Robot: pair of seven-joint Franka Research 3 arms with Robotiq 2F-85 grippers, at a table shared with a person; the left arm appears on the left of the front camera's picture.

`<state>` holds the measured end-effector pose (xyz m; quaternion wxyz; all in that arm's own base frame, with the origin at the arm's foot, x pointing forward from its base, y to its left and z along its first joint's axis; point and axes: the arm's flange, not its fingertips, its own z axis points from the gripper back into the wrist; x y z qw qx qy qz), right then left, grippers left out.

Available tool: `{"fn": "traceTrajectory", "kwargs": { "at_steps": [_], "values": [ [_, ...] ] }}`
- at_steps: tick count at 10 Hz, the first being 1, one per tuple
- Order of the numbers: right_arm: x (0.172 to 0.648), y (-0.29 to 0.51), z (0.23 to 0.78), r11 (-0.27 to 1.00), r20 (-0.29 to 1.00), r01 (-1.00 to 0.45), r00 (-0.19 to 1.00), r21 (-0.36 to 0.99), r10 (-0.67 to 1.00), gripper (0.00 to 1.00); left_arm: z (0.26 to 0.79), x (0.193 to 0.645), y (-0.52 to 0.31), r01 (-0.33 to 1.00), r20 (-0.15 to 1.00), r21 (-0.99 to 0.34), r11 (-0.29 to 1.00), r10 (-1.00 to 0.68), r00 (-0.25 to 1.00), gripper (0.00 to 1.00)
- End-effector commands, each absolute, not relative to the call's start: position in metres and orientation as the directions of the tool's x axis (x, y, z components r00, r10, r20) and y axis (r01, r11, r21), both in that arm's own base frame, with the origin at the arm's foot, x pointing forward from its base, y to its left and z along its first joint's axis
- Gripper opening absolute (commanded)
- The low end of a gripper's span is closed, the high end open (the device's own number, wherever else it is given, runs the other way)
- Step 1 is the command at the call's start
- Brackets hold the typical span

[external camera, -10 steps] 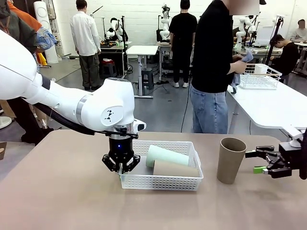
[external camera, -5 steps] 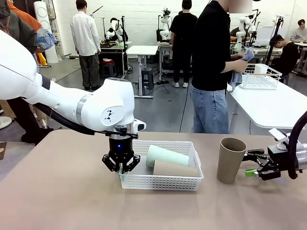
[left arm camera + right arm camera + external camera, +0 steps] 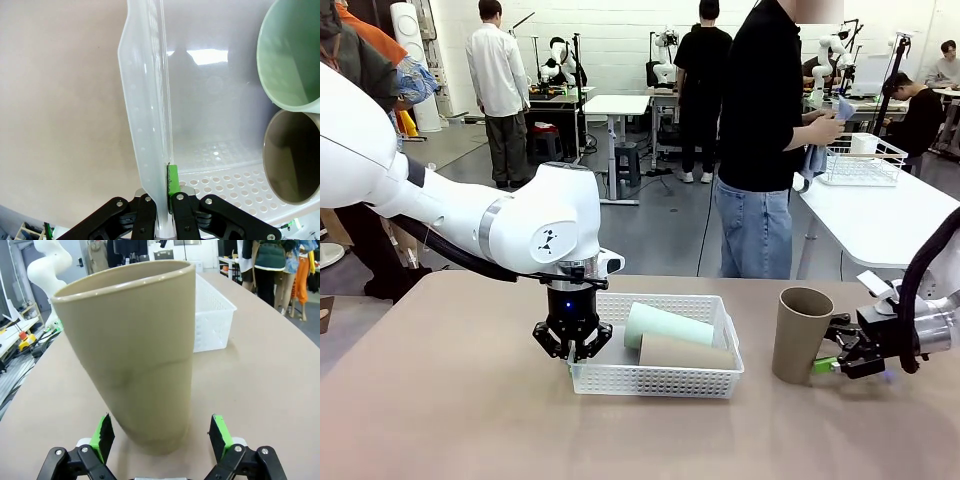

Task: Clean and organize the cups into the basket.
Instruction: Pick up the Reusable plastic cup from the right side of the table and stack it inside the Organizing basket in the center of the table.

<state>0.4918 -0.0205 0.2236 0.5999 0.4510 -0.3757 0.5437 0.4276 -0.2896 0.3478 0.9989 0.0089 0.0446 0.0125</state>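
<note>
Left pincer [image 3: 572,354] clamped, right pincer [image 3: 830,345] wide.

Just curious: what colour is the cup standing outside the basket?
Tan-brown, like cardboard; the cup shows best in the right wrist view.

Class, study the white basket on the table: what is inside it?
Two cups lie on their sides in the basket: a mint cup and, nearer the camera, a tan cup. The floor beneath them is covered, so anything under them cannot be seen.
</note>
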Motion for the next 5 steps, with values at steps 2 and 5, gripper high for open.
{"fn": "traceTrajectory", "kwargs": {
  "at_steps": [2, 5],
  "values": [
    [0.496, 0.003, 0.224, -0.034, 0.931, -0.989, 0.125, 0.145, 0.344, 1.0, 0.347, 0.425, -0.289, -0.023, -0.088, 0.023, 0.999, 0.025, 0.996, 0.0],
    [0.495, 0.025, 0.226, -0.081, 0.926, -0.986, 0.107, 0.145, 0.361, 1.0, 0.347, 0.425, -0.289, -0.023, -0.088, 0.023, 0.999, 0.025, 0.996, 0.0]
  ]
}}
